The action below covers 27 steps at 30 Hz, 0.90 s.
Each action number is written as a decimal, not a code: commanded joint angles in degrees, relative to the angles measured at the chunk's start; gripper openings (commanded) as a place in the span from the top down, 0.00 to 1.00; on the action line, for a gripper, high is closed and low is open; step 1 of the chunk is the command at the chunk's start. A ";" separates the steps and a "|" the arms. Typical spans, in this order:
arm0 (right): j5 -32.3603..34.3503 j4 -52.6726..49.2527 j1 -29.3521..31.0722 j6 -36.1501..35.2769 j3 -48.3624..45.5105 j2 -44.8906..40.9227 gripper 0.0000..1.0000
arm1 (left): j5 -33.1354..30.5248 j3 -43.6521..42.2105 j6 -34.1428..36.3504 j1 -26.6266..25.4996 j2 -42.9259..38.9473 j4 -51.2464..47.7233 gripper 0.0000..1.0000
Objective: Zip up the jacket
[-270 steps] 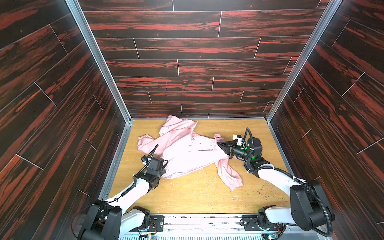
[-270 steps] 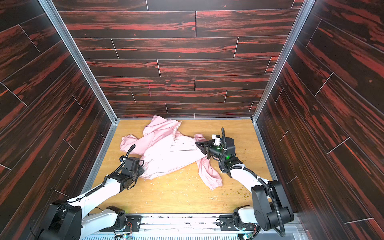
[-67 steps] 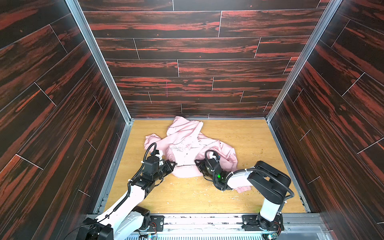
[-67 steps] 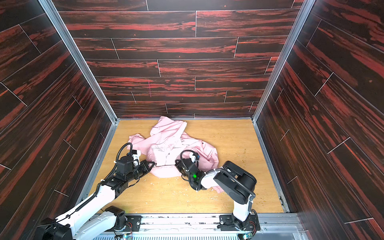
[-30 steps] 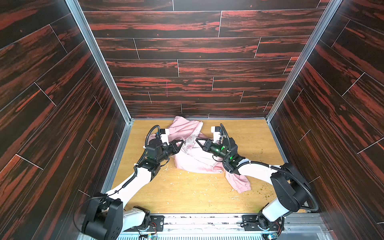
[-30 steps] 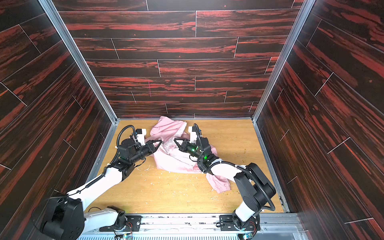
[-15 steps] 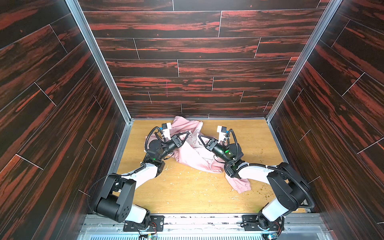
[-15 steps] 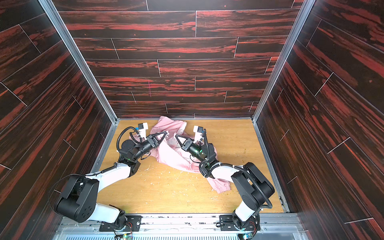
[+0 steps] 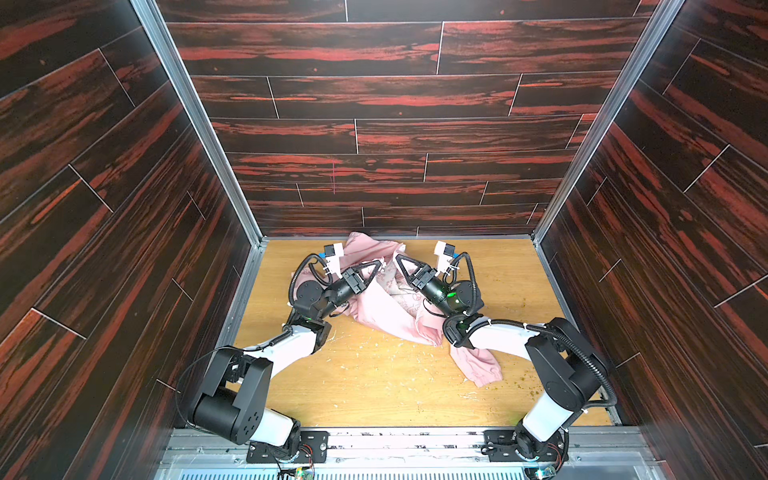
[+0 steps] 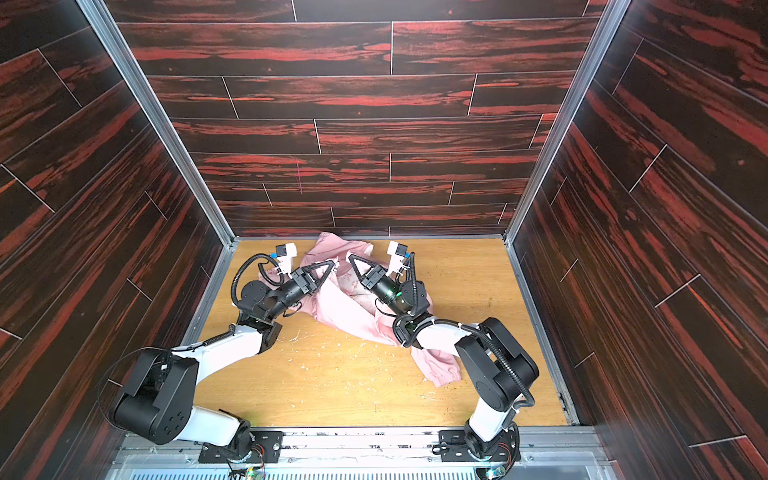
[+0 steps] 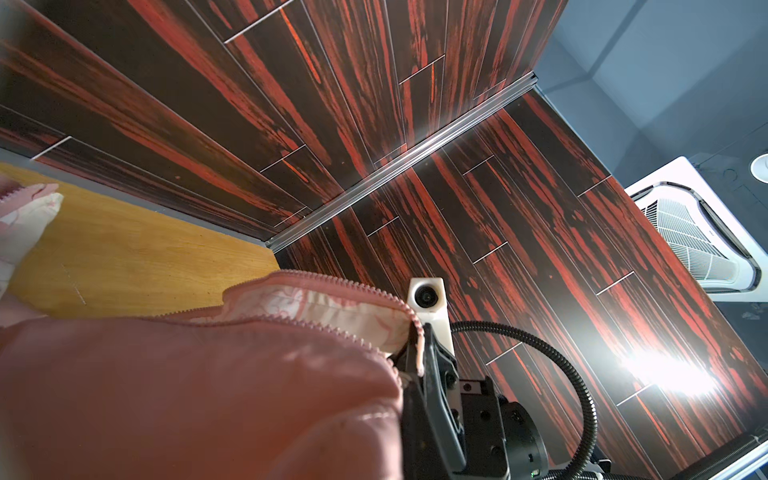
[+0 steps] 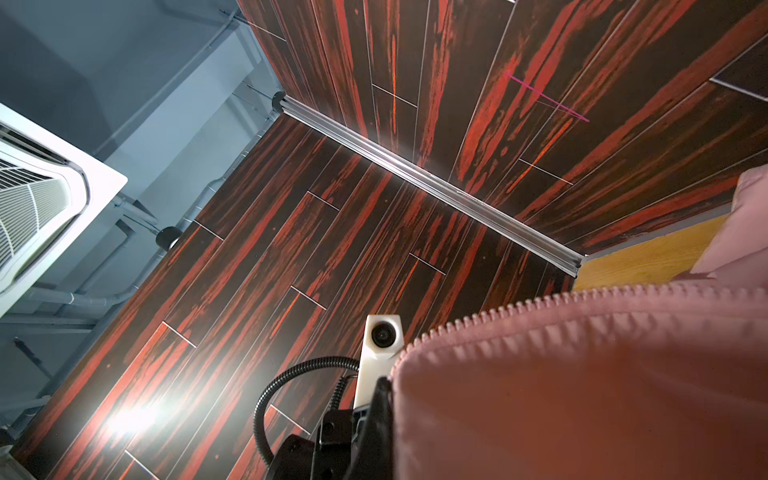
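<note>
The pink jacket [image 9: 384, 309] [image 10: 343, 309] lies crumpled at the far middle of the wooden table [image 9: 374, 386], its front edges lifted into two peaks. My left gripper [image 9: 379, 262] [image 10: 332, 262] is shut on the left peak. My right gripper [image 9: 397, 257] [image 10: 350, 256] is shut on the right peak, a hand's width away. In the left wrist view, pink cloth hides my own fingers, and the right gripper [image 11: 419, 353] pinches a zipper edge [image 11: 332, 286] beside the paler printed lining [image 11: 316, 309]. The right wrist view shows zipper teeth [image 12: 540, 301] along the cloth.
One sleeve with an elastic cuff [image 9: 478, 368] [image 10: 440, 368] trails toward the near right under the right arm. Dark red wood walls [image 9: 374, 137] close in the back and both sides. White flecks [image 9: 374, 349] dot the tabletop.
Over the last second both shut grippers rose and drew closer together toward the back wall, pulling the jacket's front edges up with them.
</note>
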 commanded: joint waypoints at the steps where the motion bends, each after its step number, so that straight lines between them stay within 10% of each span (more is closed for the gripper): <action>1: 1.49 3.02 0.90 1.53 1.67 1.53 1.00 | 1.05 2.06 -0.78 -0.33 -0.97 4.23 1.00; 27: 5.47 4.38 2.42 4.91 1.22 2.64 1.00 | -1.36 1.08 -0.29 -1.34 -1.54 4.55 1.00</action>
